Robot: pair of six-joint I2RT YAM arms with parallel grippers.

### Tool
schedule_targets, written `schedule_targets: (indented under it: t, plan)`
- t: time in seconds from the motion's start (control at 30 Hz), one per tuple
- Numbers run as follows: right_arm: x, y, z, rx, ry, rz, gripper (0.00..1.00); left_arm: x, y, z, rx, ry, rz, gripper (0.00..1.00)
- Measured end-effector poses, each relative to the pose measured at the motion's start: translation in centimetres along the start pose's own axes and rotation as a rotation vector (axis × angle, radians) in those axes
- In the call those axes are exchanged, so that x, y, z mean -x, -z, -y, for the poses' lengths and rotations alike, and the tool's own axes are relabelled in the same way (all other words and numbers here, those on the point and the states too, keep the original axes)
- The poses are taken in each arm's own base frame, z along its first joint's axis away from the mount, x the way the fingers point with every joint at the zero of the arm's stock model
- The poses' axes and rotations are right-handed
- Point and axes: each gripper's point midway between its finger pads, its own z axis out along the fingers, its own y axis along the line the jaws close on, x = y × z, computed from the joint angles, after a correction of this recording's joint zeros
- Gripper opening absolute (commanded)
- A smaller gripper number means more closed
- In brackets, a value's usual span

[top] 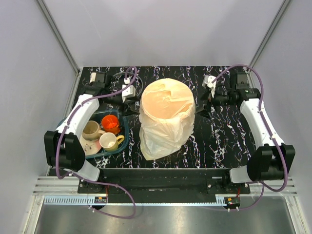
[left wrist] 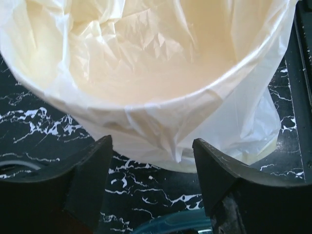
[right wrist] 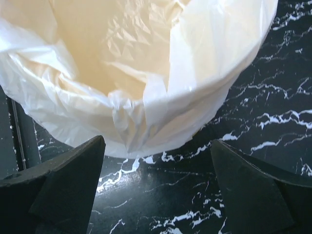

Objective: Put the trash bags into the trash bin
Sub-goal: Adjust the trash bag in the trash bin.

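Observation:
The trash bin (top: pixel 166 97) stands mid-table, lined with a translucent whitish trash bag (top: pixel 163 134) that is folded over its rim and drapes down its near side to the tabletop. The bag's crinkled inside shows in the left wrist view (left wrist: pixel 146 48) and the right wrist view (right wrist: pixel 122 44). My left gripper (top: pixel 132 92) is open and empty just left of the bin; its jaws (left wrist: pixel 151 161) sit below the draped rim. My right gripper (top: pixel 204 101) is open and empty just right of the bin, and in its own view (right wrist: pixel 156 161) it is clear of the film.
A teal dish tray (top: pixel 123 141) at the left holds two cream cups, an orange cup and a saucer; its rim shows in the left wrist view (left wrist: pixel 170 222). The tabletop is black marble-patterned (top: pixel 219 141). Grey walls enclose the back and sides.

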Motion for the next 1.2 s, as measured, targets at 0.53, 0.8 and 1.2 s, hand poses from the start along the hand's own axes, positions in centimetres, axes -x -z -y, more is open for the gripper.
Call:
schedule_targets:
  t: [0.53, 0.8, 1.2]
  plan:
    - [0.0, -2.2, -0.2, 0.086, 0.025, 0.002, 0.1, 1.2, -2.2, 0.0, -0.014, 0.028, 0.046, 0.0]
    - [-0.1, -2.3, -0.3, 0.089, 0.041, 0.0, 0.0, 1.0, -2.2, 0.0, -0.011, 0.028, 0.042, 0.0]
    - [-4.6, -4.2, -0.6, 0.116, -0.036, -0.039, 0.0, -4.9, -4.1, 0.0, -0.044, 0.094, -0.039, 0.0]
